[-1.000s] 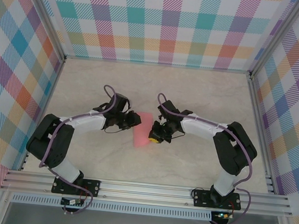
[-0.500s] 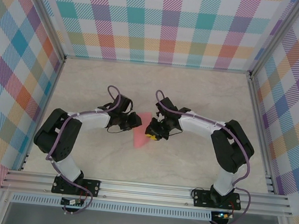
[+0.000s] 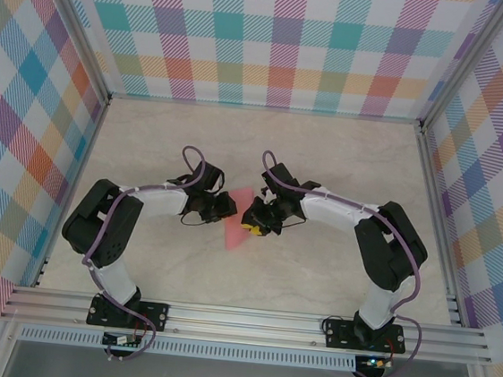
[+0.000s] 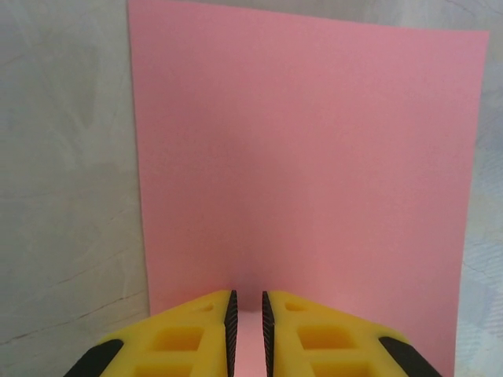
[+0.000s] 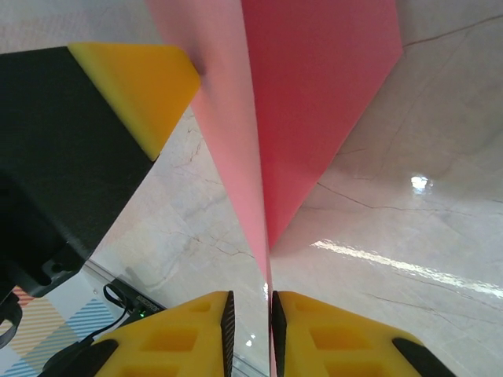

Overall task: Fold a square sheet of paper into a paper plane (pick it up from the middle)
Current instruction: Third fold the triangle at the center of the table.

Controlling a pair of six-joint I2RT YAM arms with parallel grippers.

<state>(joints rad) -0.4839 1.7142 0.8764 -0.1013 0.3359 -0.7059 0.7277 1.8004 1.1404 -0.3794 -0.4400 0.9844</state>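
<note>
Plaid walls ring a pale marble counter (image 3: 314, 276). Mid-counter, the square sheet of paper (image 3: 241, 222) sits creased between 2 arms. The left end effector (image 4: 249, 302) is partly open in front of the sheet; the right end effector (image 5: 251, 302) straddles one edge, and I cannot tell whether it grips.

We see bright, even overhead light; glare streaks the tabletop (image 5: 393, 263) in the right wrist view, beside the paper's (image 5: 314, 94) soft shadow.

Mid-frame on the counter (image 3: 344, 162), the square sheet of paper (image 3: 239, 216) sits between two tools: the left tool (image 3: 229, 206) at its left side, the right tool (image 3: 250, 227) at its lower right edge.
</note>
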